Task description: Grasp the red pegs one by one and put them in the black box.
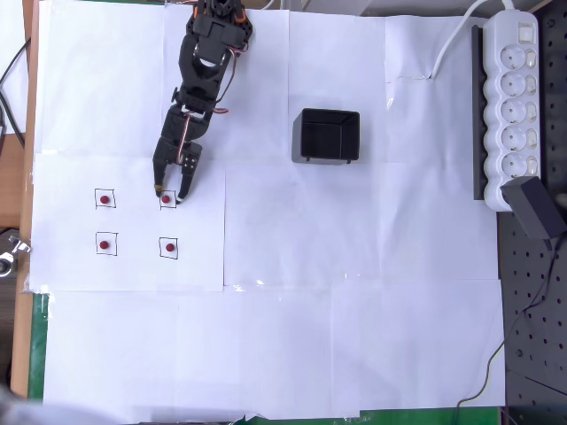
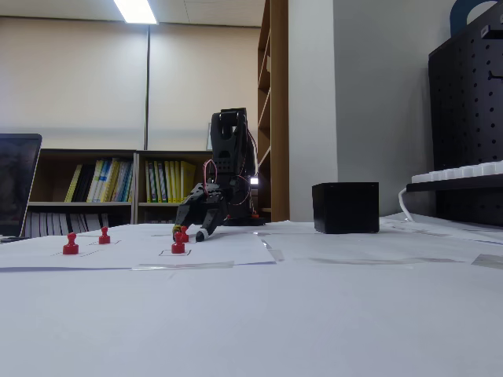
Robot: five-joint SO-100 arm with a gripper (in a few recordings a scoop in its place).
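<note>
Two cameras: one above, one at table level.
The overhead view looks straight down on the whole paper-covered table (image 1: 354,292). The fixed view sits low and near on that table (image 2: 314,314), facing the bookshelves (image 2: 118,184). Both share the black box (image 1: 326,135) and arm (image 1: 199,80).

1. Matt white paper sheets (image 1: 354,266) cover the table.
2. Black box (image 1: 326,135): smooth plastic, faint sheen.
3. Red pegs (image 2: 71,245): glossy plastic.
4. Power strip (image 1: 514,97): smooth white plastic.
</note>
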